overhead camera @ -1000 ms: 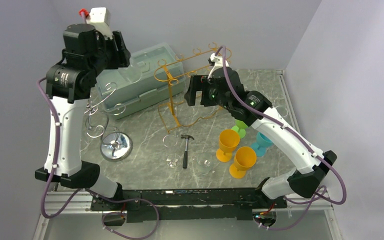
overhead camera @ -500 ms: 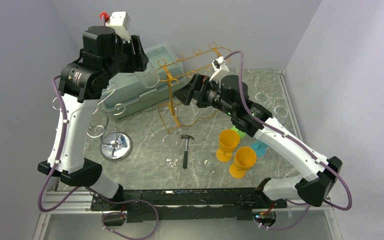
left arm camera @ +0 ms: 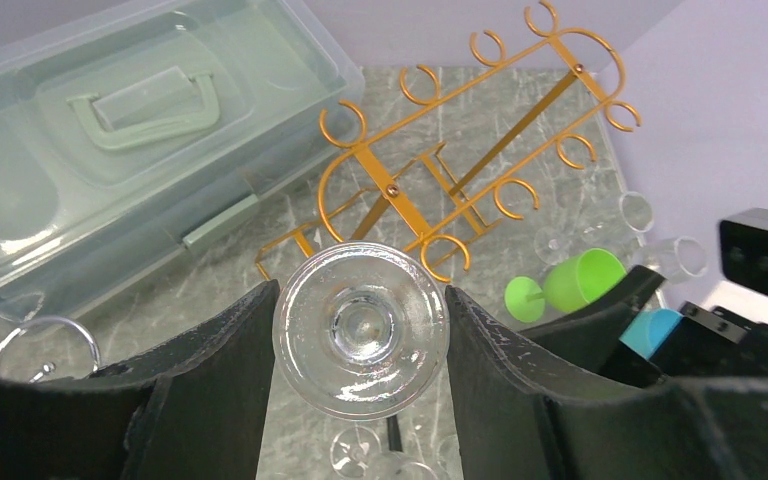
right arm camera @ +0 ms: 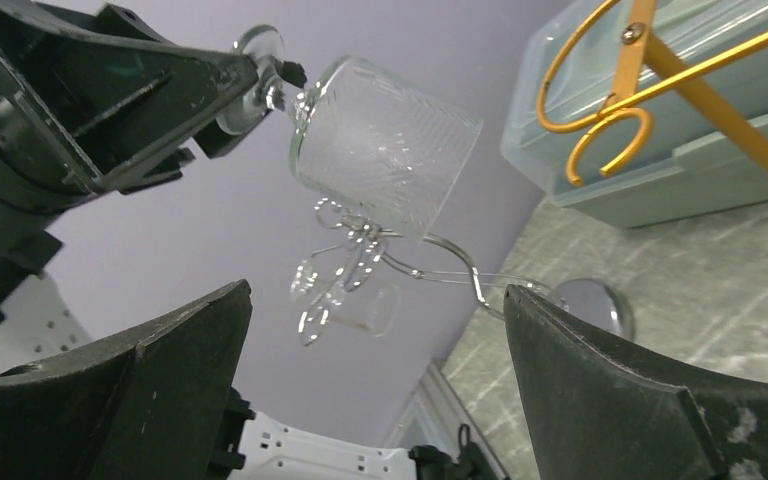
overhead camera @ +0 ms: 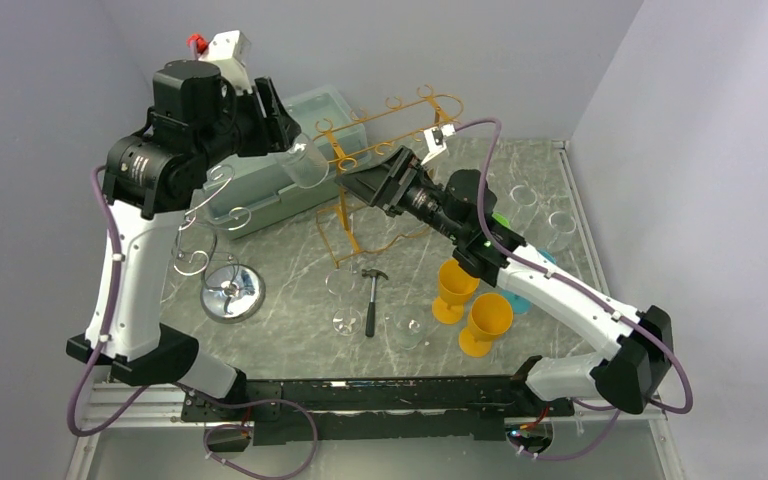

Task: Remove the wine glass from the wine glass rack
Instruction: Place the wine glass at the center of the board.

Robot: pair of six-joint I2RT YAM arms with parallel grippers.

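Observation:
The clear wine glass (overhead camera: 306, 165) hangs in the air, off the silver wine glass rack (overhead camera: 203, 222), over the lidded box. My left gripper (overhead camera: 293, 148) is shut on its round foot (left arm camera: 360, 330), one black finger (left arm camera: 215, 370) on each side. The right wrist view shows its ribbed bowl (right arm camera: 385, 145) tilted down and to the right from the foot (right arm camera: 260, 50). Behind it the silver rack's (right arm camera: 440, 262) curled arms carry another clear glass (right arm camera: 358, 305). My right gripper (overhead camera: 368, 186) is open just right of the held glass and faces it, jaws (right arm camera: 375, 293) empty.
A pale green lidded box (overhead camera: 260, 185) sits under the left gripper. A gold wire rack (overhead camera: 360, 160) stands mid-table. A hammer (overhead camera: 372, 298), two clear glasses (overhead camera: 345, 320) and two orange cups (overhead camera: 470, 300) are in front. A green cup (left arm camera: 580, 280) lies beyond the right arm.
The left arm has carried the glass right and a little lower, away from the silver rack. The right arm has stretched left, turning its open gripper toward the glass.

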